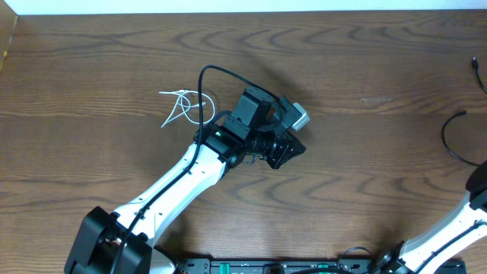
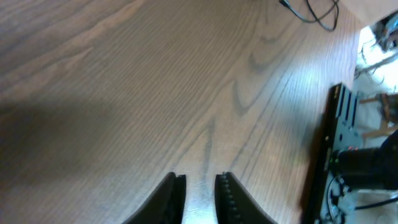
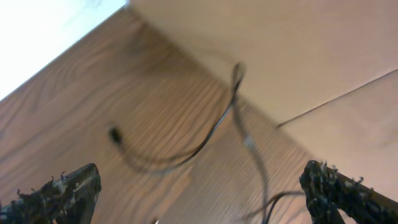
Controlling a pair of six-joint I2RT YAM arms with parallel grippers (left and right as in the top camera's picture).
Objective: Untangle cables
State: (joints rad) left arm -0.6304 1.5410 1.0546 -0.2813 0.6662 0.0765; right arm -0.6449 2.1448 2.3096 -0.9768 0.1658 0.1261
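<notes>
The white cable (image 1: pixel 183 106) lies in a loose tangle on the wooden table, left of centre, just behind my left arm's wrist. My left gripper (image 1: pixel 293 148) hovers over bare wood to its right; in the left wrist view the left gripper (image 2: pixel 200 177) has its jaws a narrow gap apart with nothing between them. The black cable (image 1: pixel 455 141) curls at the table's right edge and also shows far off as the black cable (image 2: pixel 317 15). My right gripper (image 3: pixel 202 193) is wide open above the black cable (image 3: pixel 211 134), whose plug (image 3: pixel 115 134) rests on the wood.
A black base rail (image 1: pixel 266 266) with electronics runs along the front edge, seen again as the rail (image 2: pixel 339 143). A beige board (image 3: pixel 298 50) borders the table's right side. The left arm's own thick black wire (image 1: pixel 221 71) arches above its wrist.
</notes>
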